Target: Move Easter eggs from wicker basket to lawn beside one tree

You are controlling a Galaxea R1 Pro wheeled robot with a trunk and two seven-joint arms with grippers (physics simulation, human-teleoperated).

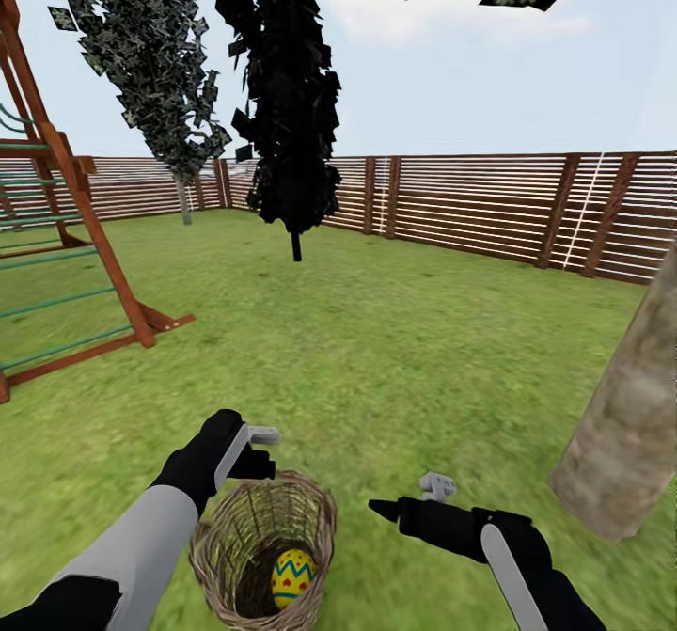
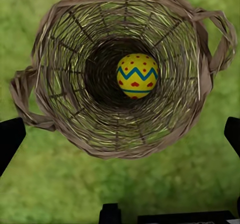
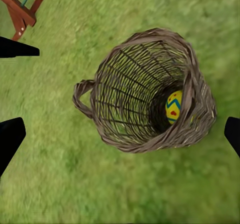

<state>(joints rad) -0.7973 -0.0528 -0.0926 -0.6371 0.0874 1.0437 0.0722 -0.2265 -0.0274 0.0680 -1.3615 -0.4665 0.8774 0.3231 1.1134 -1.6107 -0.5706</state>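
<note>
Hovering above the round tan woven wicker basket [image 1: 264, 548], left gripper [image 1: 252, 450] spread wide and empty, its dark fingertips [image 2: 11, 140] flanking the braided rim. One yellow egg with blue zigzag and red dots [image 2: 137, 75] directly below that gripper, deep on the basket floor. Right gripper [image 1: 414, 499] beside the basket, likewise spread, carrying nothing. Pale mottled tree trunk [image 1: 628, 424] just beyond the right gripper. Step judged: positioning over the basket; next, a straight descent into the mouth, closing on the egg.
</note>
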